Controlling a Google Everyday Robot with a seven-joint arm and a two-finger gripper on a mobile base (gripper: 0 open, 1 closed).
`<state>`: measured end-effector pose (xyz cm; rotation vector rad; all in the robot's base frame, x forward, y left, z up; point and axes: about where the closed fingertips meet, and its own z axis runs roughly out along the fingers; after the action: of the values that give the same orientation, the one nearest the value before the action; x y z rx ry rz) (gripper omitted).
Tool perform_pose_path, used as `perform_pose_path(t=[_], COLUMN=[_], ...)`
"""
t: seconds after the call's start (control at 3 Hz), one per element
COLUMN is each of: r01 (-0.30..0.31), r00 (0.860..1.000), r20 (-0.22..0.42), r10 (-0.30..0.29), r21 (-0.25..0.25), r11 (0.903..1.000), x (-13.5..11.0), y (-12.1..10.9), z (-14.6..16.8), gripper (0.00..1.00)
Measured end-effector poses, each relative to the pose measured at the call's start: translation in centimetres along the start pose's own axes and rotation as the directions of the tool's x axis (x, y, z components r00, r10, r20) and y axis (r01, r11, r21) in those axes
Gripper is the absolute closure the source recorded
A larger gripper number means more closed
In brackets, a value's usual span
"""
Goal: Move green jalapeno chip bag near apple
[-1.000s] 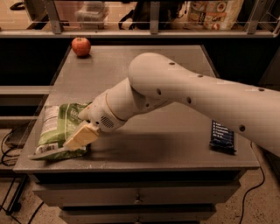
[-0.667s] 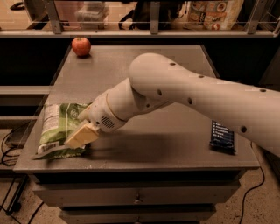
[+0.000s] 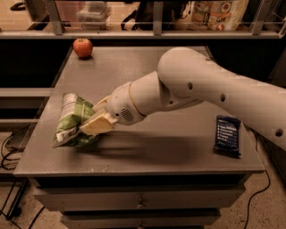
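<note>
The green jalapeno chip bag [image 3: 69, 119] is at the table's front left, tilted and lifted a little off the surface. My gripper [image 3: 95, 120] is shut on the bag's right edge, with one tan finger [image 3: 98, 125] across its front. The white arm reaches in from the right. The apple [image 3: 82, 47] sits at the table's far left corner, well behind the bag and apart from it.
A dark blue packet [image 3: 227, 135] lies near the front right of the grey table [image 3: 147, 80]. A rail and shelf with bags and containers [image 3: 219, 13] run behind the table. The table's left edge is close to the bag.
The bag has come up off the table and shifted slightly right and back with my gripper. The apple and blue packet have not moved.
</note>
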<state>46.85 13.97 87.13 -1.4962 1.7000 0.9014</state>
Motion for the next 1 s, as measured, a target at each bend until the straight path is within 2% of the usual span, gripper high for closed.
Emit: perform_pose_path(t=[0.33,0.67,1.0], r01=[0.025,0.055,0.052], r00=[0.999,0.998,0.998], r20=[0.025,0.021,0.019], r10=[-0.026,-0.057,-0.054], r21=[0.032,0.09,0.091], r11=[0.9992,0.9944,0.9945], x=[-1.0,-2.1,-2.1], y=[-1.7,-4.8,-4.7], z=[-2.7,-5.4,-5.3], gripper=[1.0,1.0,1.0])
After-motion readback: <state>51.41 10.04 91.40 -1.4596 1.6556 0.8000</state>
